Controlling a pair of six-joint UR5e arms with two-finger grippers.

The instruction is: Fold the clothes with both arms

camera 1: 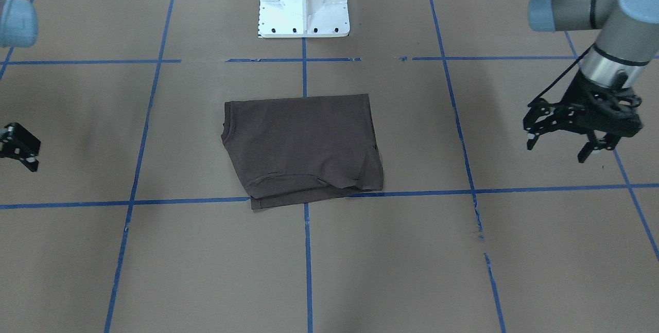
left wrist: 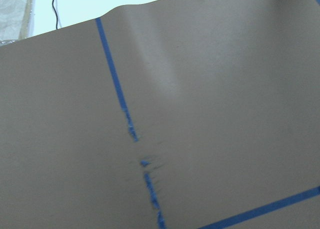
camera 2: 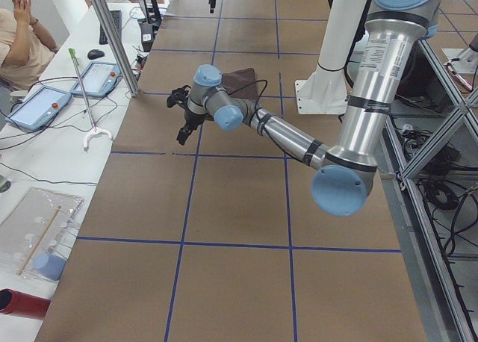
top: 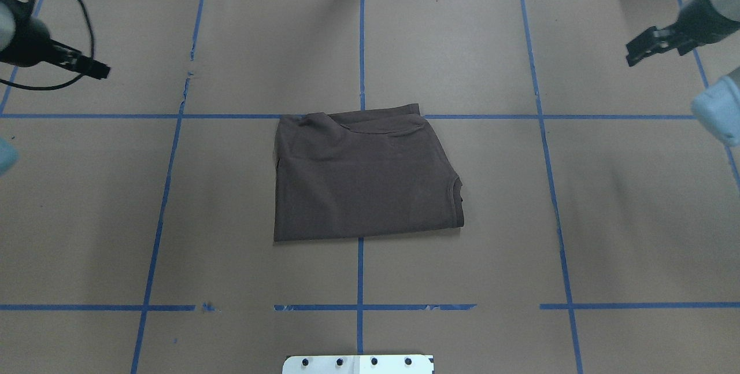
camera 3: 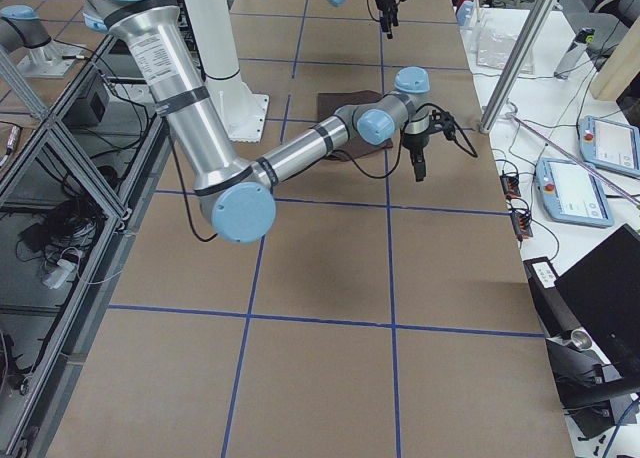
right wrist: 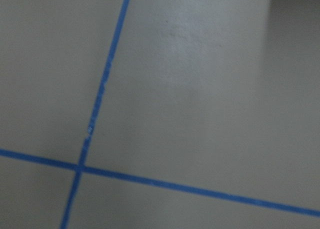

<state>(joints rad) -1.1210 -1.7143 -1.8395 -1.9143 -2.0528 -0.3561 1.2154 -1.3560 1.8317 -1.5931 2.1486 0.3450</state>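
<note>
The dark brown T-shirt (camera 1: 304, 147) lies folded into a flat rectangle at the middle of the table, collar toward the robot's right; it also shows in the overhead view (top: 364, 177). My left gripper (camera 1: 558, 149) hangs open and empty above the table, far to the shirt's left side (top: 87, 65). My right gripper (camera 1: 20, 149) is at the far opposite side (top: 647, 50), its jaws apart and empty. Both are well clear of the shirt. The wrist views show mostly brown paper and blue tape.
The white pedestal (camera 1: 304, 3) stands behind the shirt. Blue tape lines (top: 360, 44) divide the brown table cover. A side bench holds control tablets (camera 2: 41, 107) with a seated person (camera 2: 22, 36) and a metal post (camera 2: 112, 36).
</note>
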